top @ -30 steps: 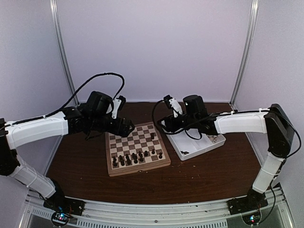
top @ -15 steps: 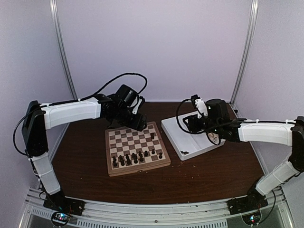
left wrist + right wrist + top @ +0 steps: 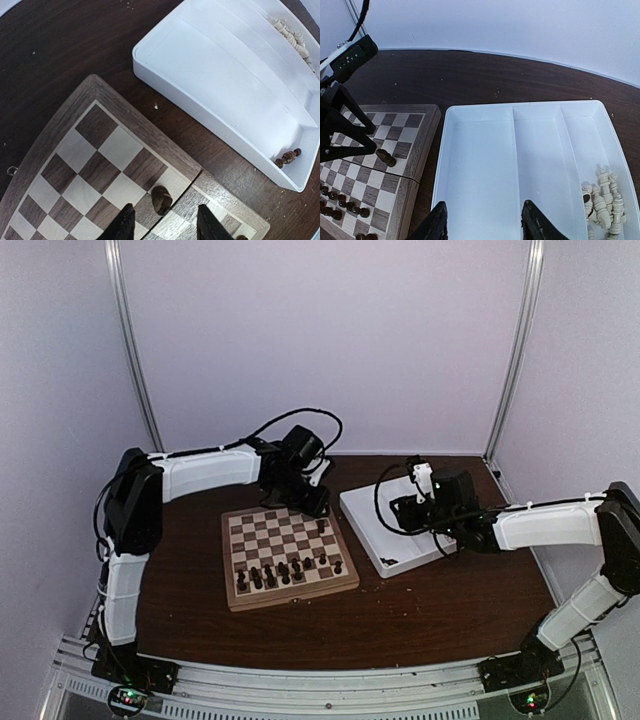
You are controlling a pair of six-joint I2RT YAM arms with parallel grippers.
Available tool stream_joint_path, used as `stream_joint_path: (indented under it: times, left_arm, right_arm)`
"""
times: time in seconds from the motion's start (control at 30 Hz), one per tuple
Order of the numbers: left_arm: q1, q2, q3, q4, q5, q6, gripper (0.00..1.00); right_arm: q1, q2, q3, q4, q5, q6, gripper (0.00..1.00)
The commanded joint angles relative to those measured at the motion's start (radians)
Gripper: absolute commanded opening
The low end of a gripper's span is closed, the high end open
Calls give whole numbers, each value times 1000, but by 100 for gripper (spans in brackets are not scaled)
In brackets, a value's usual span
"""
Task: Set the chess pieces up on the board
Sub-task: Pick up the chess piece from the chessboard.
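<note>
Left claw (image 3: 164, 212) half-wide, fingers (image 3: 125, 226) either side of one dark piece (image 3: 161, 199) on board (image 3: 86, 93), not touching; prob. to grab it. Right claw (image 3: 485, 214) half-wide, empty, above tray (image 3: 520, 105).

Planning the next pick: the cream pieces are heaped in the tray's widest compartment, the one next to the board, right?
Not quite. The cream pieces are heaped in the tray's outermost compartment, the one farthest from the board, not the widest one next to it. The right wrist view shows this.

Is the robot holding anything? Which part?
Nothing is held. The left gripper straddles a dark chess piece on the board without touching it; the right gripper is open above the white tray.
</note>
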Motion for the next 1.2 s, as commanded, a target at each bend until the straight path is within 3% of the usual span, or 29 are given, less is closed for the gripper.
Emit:
stream_joint_path:
  times: [0.0, 0.77, 1.17]
  left_arm:
    - [8, 24, 54, -27, 52, 28, 41]
    - [7, 89, 66, -30, 75, 31, 35]
    - [7, 93, 73, -38, 62, 37, 20]
  right_arm:
    - [-1, -13, -1, 31, 28, 0, 49]
    - [-1, 37, 46, -11, 22, -9, 49]
    - [-2, 40, 51, -17, 19, -9, 49]
